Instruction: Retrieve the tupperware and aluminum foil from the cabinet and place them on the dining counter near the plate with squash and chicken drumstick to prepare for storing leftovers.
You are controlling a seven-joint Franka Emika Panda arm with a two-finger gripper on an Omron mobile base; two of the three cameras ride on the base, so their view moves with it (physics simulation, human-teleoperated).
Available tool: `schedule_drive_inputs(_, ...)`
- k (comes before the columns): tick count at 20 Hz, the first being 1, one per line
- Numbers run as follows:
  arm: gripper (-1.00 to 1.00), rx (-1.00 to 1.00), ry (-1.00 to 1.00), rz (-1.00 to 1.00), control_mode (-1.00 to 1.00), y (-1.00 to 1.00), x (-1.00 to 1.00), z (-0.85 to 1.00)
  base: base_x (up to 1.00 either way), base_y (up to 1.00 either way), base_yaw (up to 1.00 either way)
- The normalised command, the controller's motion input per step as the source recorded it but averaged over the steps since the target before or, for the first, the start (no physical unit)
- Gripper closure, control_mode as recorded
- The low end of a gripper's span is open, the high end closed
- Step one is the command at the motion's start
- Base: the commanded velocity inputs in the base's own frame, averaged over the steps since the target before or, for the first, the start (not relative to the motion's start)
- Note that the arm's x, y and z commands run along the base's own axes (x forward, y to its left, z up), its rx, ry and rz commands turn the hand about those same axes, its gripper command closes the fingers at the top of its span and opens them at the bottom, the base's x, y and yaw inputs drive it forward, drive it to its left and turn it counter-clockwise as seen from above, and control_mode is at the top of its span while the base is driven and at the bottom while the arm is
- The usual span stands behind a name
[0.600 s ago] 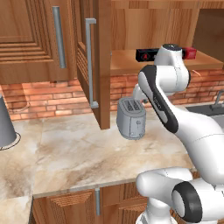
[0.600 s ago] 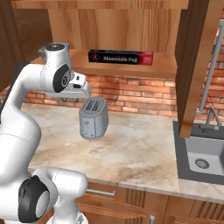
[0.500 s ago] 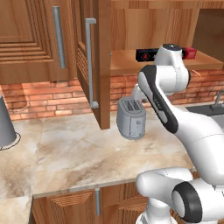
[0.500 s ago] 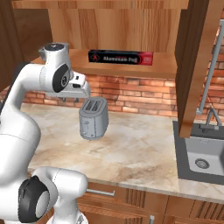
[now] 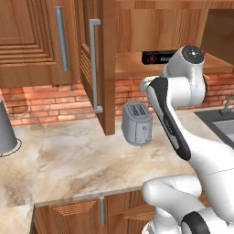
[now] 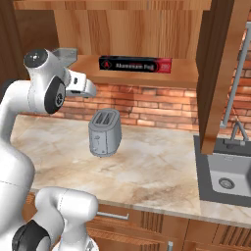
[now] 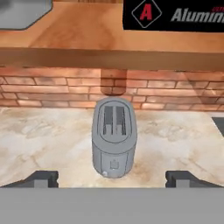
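Hand: fingers spread wide apart, holding nothing, hovering above the wall-side desk and looking down on the toaster. Aluminum foil: lay lengthwise on the open cabinet's bottom shelf, toward its right half near the front edge. Tupperware: grey tub at the same shelf's left end, partly behind the arm. Progress: doors open, neither item lifted; both retrievals and both placements on the dining counter judged outstanding.

Black aluminum foil box – red marking; grey toaster; beige marbled counter.
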Motion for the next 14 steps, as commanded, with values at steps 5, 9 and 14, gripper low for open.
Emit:
schedule_drive_inputs(5,-1.00,0.00,-0.42,-0.15,-1.00,0.00,0.00,0.56,0.00,0.00,0.00)
schedule_drive_inputs(9,-1.00,0.07,-0.23,-0.17,-1.00,-0.01,0.00,0.58,0.00,0.00,0.00)
schedule_drive_inputs(14,-1.00,0.16,-0.03,-0.13,-1.00,-0.07,0.06,0.46,0.00,0.00,0.00)
